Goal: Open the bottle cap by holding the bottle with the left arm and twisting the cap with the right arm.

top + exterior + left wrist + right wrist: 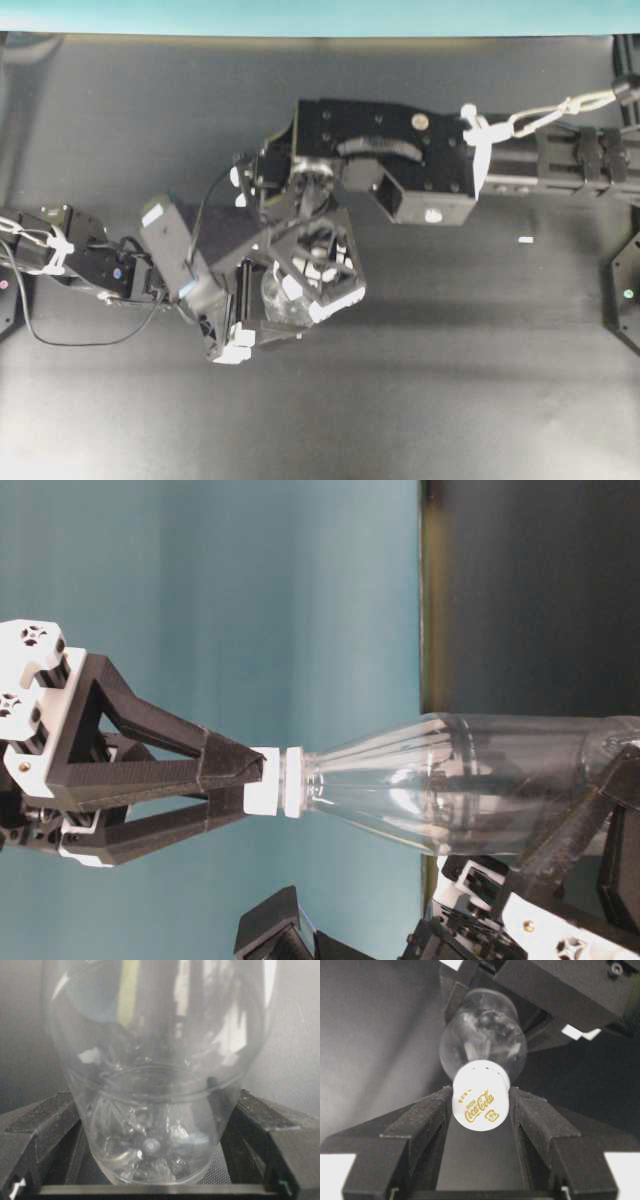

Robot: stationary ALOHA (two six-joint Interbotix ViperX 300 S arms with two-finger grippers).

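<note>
Bottle (470,780): clear, empty, likely light and thin-walled, so crushable and slick; it is standing near the tabletop's (120,400) middle; the left gripper (150,1180) is clasping its lower body, the stiffest hold; the right gripper (481,1110) is clamping the white cap (481,1097), whose sides probably offer the surest purchase; the dark mat looks flat and grippy; a teal wall (200,580) is lining the far edge; a white speck (525,240) is lying toward the right edge.

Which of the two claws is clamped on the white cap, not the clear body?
The right claw, with lattice-frame fingers: its pads pinch the bottle cap. The left claw grips the bottle around its clear lower body.
</note>
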